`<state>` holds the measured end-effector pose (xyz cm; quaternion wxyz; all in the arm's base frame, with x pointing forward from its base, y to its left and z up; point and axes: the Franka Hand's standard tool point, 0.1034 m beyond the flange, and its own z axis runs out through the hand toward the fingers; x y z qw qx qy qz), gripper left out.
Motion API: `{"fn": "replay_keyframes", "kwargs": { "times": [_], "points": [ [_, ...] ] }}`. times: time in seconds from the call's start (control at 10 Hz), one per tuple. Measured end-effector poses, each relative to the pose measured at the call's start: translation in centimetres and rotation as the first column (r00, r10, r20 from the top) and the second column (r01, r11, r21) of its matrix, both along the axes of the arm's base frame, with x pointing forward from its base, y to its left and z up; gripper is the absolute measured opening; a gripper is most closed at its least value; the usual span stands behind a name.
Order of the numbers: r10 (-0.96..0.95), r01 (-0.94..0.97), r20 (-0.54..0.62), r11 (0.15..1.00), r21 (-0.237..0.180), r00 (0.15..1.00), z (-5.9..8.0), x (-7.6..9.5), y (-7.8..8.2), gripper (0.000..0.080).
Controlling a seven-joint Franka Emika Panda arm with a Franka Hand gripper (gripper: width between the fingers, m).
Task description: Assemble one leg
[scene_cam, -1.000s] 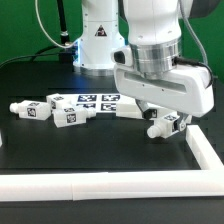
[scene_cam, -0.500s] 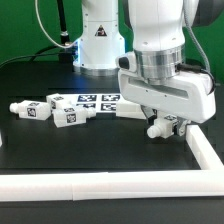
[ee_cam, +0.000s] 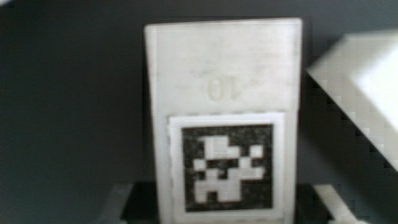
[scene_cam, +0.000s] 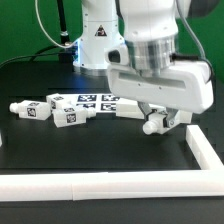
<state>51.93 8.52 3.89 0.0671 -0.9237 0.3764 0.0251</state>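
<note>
My gripper [scene_cam: 158, 113] is shut on a white leg [scene_cam: 160, 122] and holds it lying sideways just above the black table, at the exterior view's right. In the wrist view the leg [ee_cam: 217, 80] fills the middle, its black-and-white tag facing the camera, with my gripper [ee_cam: 217, 203] closed on its sides. Three more legs lie on the table at the exterior view's left: one far left [scene_cam: 24, 108], one [scene_cam: 70, 116] beside it, and one [scene_cam: 56, 100] just behind.
The marker board [scene_cam: 96, 99] lies behind the loose legs. A white panel edge [scene_cam: 128, 111] shows under the arm and in the wrist view [ee_cam: 361, 85]. A white rail [scene_cam: 100, 186] borders the table's front and the right side [scene_cam: 205, 150].
The arm has moved a little toward the exterior view's left, carrying the leg with it. The loose legs have not moved.
</note>
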Motion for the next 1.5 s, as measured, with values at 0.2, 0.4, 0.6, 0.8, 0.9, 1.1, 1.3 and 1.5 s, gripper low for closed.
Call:
{"fn": "replay_keyframes", "kwargs": {
  "times": [0.2, 0.4, 0.6, 0.8, 0.9, 1.1, 1.3, 1.5],
  "points": [
    [0.088, -0.088, 0.027, 0.996, 0.004, 0.996, 2.1, 0.3, -1.7, 0.0285],
    [0.106, -0.106, 0.047, 0.994, -0.007, 0.993, 3.3, -1.4, -3.6, 0.0285],
    [0.113, -0.113, 0.045, 0.994, -0.007, 0.993, 3.1, -1.5, -3.4, 0.0285],
    [0.113, -0.113, 0.044, 0.994, -0.007, 0.993, 3.1, -1.5, -3.4, 0.0285],
    [0.122, -0.121, 0.044, 0.993, -0.007, 0.992, 3.0, -1.6, -3.6, 0.0285],
    [0.226, -0.226, 0.041, 0.974, -0.002, 0.973, 3.3, -5.2, -7.0, 0.0285],
    [0.264, -0.264, 0.033, 0.965, -0.003, 0.964, 4.3, -9.4, -10.0, 0.0286],
    [0.264, -0.264, 0.034, 0.964, -0.008, 0.964, 4.2, -9.8, -10.0, 0.0287]
  ]
}}
